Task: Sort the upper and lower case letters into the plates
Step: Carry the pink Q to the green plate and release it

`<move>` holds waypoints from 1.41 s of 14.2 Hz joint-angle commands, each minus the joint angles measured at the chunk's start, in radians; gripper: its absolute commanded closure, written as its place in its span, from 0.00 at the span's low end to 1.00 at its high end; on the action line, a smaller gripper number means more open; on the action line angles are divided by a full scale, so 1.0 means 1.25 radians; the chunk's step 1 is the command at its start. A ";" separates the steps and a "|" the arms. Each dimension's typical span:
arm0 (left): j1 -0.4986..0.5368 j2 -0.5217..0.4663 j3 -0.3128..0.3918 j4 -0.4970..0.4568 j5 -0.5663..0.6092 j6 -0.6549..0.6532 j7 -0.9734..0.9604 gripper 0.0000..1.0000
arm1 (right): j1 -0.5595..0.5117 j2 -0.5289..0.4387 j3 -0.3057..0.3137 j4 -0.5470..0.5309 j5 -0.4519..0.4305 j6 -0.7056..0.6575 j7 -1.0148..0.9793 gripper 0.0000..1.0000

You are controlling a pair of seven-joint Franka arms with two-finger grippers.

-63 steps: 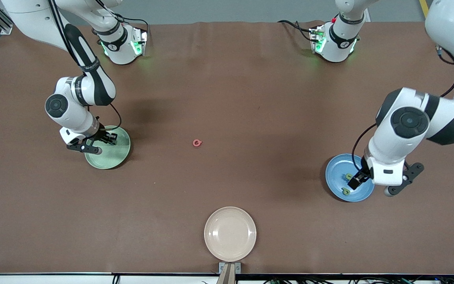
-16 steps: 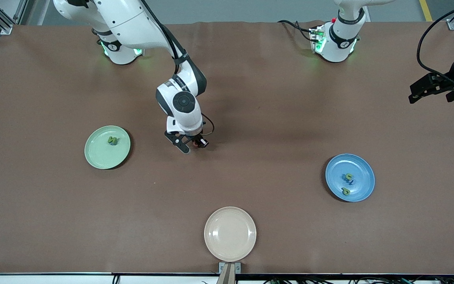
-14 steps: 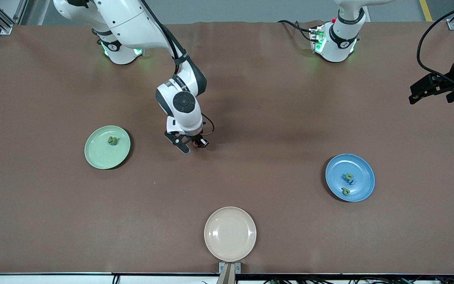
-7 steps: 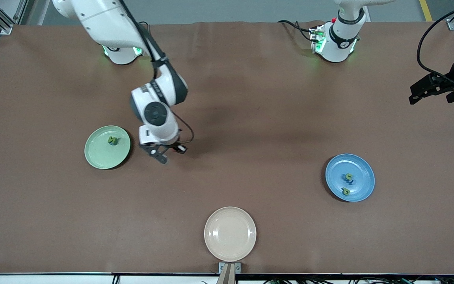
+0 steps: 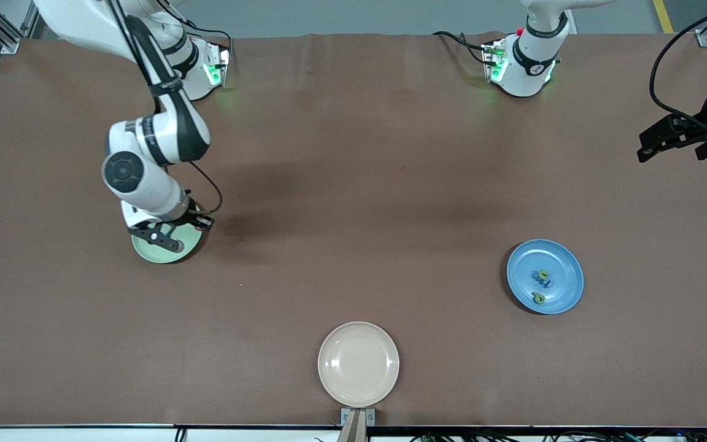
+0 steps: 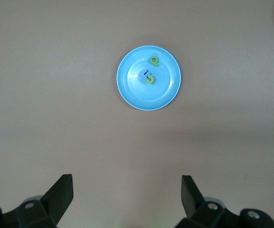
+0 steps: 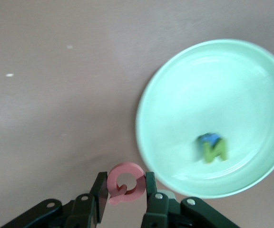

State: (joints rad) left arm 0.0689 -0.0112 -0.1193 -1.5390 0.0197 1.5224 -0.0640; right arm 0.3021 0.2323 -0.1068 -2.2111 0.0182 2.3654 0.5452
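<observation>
My right gripper [image 7: 123,187] is shut on a pink round letter [image 7: 126,168], held flat between its fingers. It hangs over the table just beside the rim of the mint green plate [image 7: 184,85]. In the front view this gripper [image 5: 202,222] and its wrist cover much of that plate [image 5: 158,256]. A green letter [image 7: 215,148] lies in the plate on top of a blue piece. The blue plate [image 5: 565,261] holds two green letters [image 6: 150,78] and a small blue one. My left gripper [image 6: 127,185] is open and empty, raised high at the left arm's end of the table [image 5: 643,146].
A cream-beige plate [image 5: 358,364] with nothing in it lies at the table edge nearest the front camera. Brown tabletop [image 5: 359,202] stretches between the green and blue plates. The arms' bases stand along the farthest edge.
My right gripper has carried the pink letter from the table's middle toward the right arm's end, up to the green plate. The left arm has risen away from the blue plate.
</observation>
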 commanded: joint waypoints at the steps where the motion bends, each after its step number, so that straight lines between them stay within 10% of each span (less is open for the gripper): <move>1: -0.004 -0.017 0.001 -0.007 0.001 0.003 -0.004 0.00 | -0.064 -0.042 0.015 -0.085 0.000 0.061 -0.100 1.00; 20: -0.005 0.015 0.001 -0.007 0.000 0.044 -0.008 0.00 | -0.141 -0.020 0.015 -0.199 0.000 0.229 -0.234 0.99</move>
State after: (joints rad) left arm 0.0684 0.0141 -0.1185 -1.5457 0.0197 1.5686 -0.0640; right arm 0.1379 0.2179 -0.0996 -2.4318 0.0181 2.6258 0.2644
